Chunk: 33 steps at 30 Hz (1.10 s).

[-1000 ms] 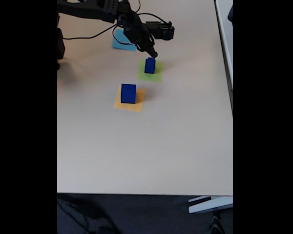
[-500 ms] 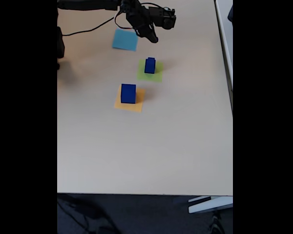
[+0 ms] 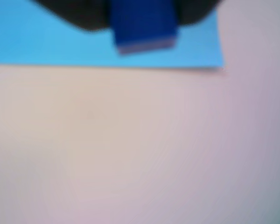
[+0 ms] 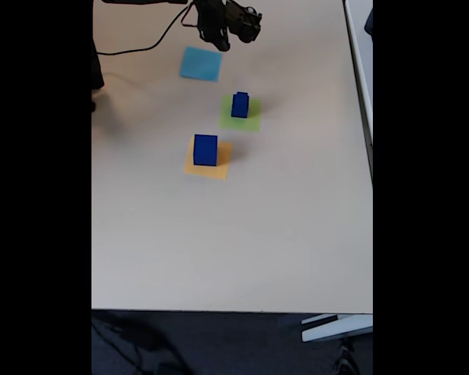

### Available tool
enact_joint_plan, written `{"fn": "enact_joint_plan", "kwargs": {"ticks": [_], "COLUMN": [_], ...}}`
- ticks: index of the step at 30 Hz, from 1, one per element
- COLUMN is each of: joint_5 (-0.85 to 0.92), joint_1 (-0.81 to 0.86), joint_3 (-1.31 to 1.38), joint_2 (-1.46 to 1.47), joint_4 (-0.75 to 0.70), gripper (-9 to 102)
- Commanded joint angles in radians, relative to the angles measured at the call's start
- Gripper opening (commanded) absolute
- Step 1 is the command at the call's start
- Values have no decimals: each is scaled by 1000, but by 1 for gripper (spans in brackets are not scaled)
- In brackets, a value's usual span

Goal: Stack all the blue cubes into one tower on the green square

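Pincer (image 4: 223,43) above flat light-blue square (image 4: 201,64)

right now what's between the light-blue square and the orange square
In the fixed view, only bare table lies between the light-blue square and the orange square; the green square sits off to the right.

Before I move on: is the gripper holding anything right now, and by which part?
Yes, between its fingers. The gripper is too small in the fixed view, and the wrist view's blurred dark-blue shape is a cube held between the fingers.
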<state>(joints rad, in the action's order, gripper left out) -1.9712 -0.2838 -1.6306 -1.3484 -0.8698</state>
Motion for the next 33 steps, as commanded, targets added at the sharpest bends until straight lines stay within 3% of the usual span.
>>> {"fn": "enact_joint_plan", "kwargs": {"ticks": [1, 5, 24, 33], "joint_5": [25, -9, -46, -11], "joint_1": [-14, -32, -61, -41], "joint_3": [-77, -169, -238, -176], "joint_2": [-67, -91, -147, -173], "joint_4": [80, 161, 144, 9], "gripper": [2, 1, 2, 2]}}
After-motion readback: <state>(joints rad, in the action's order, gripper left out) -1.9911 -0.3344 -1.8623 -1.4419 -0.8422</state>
